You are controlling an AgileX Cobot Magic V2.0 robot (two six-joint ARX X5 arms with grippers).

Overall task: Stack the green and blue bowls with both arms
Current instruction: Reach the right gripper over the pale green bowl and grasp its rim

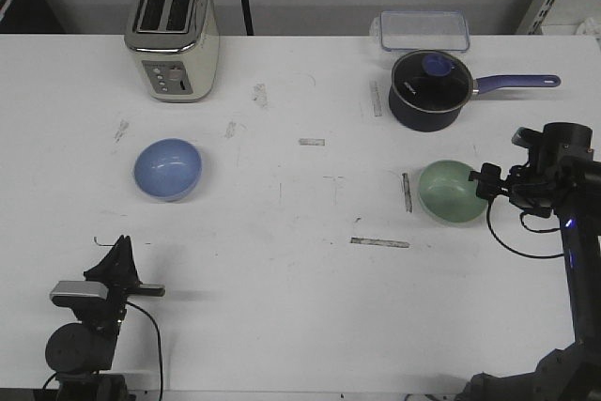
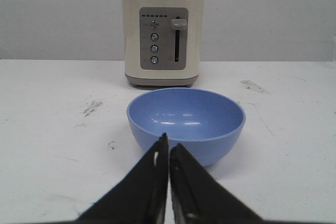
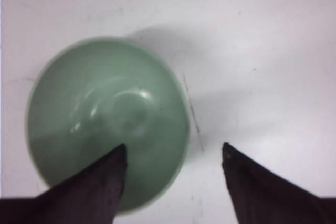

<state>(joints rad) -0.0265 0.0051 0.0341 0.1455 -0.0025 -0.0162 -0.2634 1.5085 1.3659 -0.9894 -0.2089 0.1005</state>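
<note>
The light blue bowl sits upright on the white table at the left. In the left wrist view it lies just beyond my left gripper, which is shut and empty. In the front view my left gripper is low near the front left, well short of the bowl. The pale green bowl sits at the right. My right gripper hovers at its right rim. In the right wrist view the right gripper is open, with one finger over the inside of the green bowl and the other outside the rim.
A cream toaster stands at the back left, behind the blue bowl, and also shows in the left wrist view. A dark blue saucepan with a long handle stands behind the green bowl. A clear lidded container is at the back edge.
</note>
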